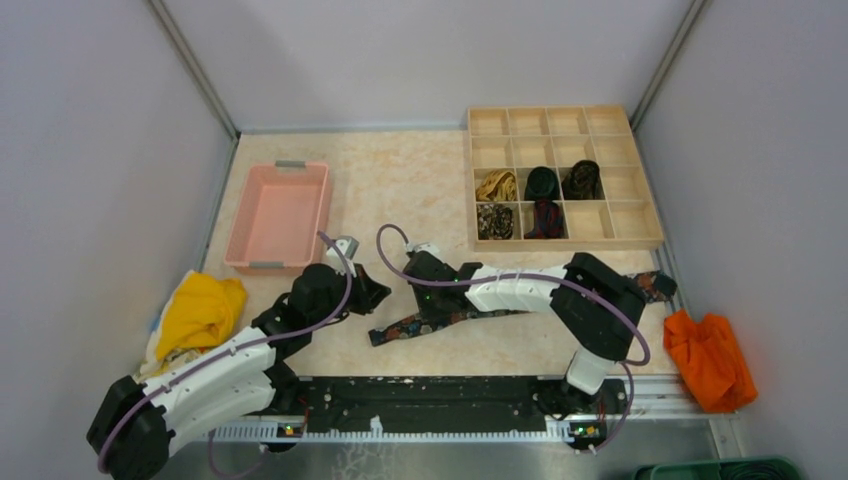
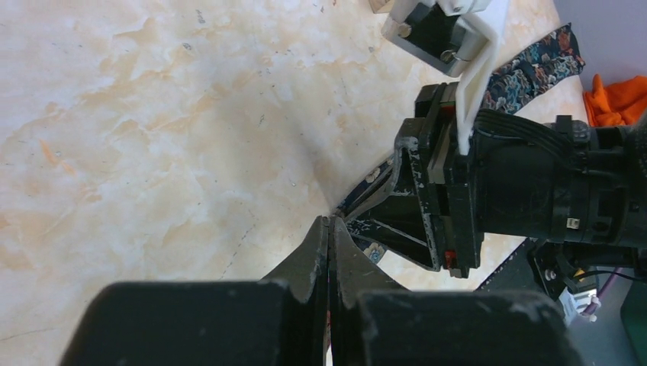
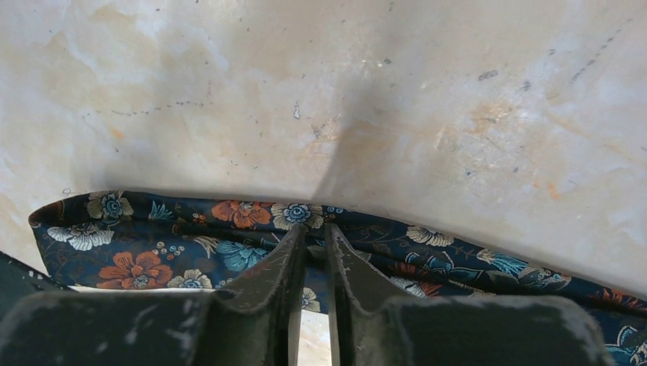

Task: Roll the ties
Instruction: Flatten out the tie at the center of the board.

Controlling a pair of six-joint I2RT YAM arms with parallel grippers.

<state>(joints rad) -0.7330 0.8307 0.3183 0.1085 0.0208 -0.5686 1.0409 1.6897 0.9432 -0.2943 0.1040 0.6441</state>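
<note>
The right gripper (image 3: pixel 311 229) has its fingers nearly together, with only a thin slit between them. The tips sit on the upper folded edge of the floral tie (image 3: pixel 229 236). From the wrist view it cannot be told whether any fabric is caught in that slit.

The left gripper (image 2: pixel 329 223) is pressed fully together with nothing visible between its fingers. Its tips point mostly sideways, well above the table (image 1: pixel 420 180), a little short of the right gripper.

In the top view both grippers are near the centre of the frame, with a gap between them. The floral tie lies flat as a long strip, running from just below centre, where its narrow end is, out to the right edge of the marbled surface beneath the right arm.

Five rolled ties (image 1: pixel 542 183) sit in the wooden box (image 1: pixel 640 240) at the upper right. Three of them fill the left three cells of the third row, a gold one, a black-green one and a dark one. The other two are in the left two cells of the bottom row.

A pink tray (image 1: pixel 250 215) stands at the upper left. A yellow cloth (image 1: pixel 200 310) lies bunched at the left edge beside the left arm. An orange cloth (image 1: pixel 710 355) lies at the lower right.
</note>
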